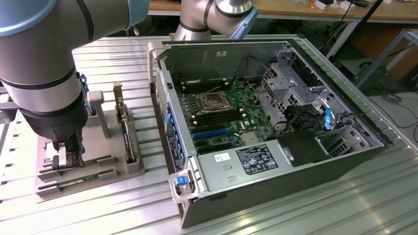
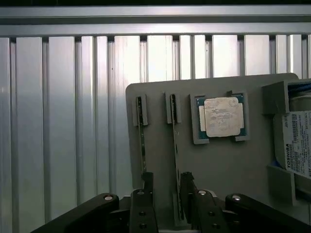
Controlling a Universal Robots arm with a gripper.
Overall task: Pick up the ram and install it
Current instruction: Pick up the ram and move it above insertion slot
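Squarely, the black two-finger gripper (image 2: 167, 178) straddles the thin green ram stick (image 2: 173, 136), jaws part open and empty, the stick's length running along their faces.

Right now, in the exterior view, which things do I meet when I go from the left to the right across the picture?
gripper → upright expansion card → CPU socket → metal drive cage

The ram (image 2: 174, 145) stands on its long edge, thin and seemingly green, slotted in the gray holder (image 2: 218, 165).
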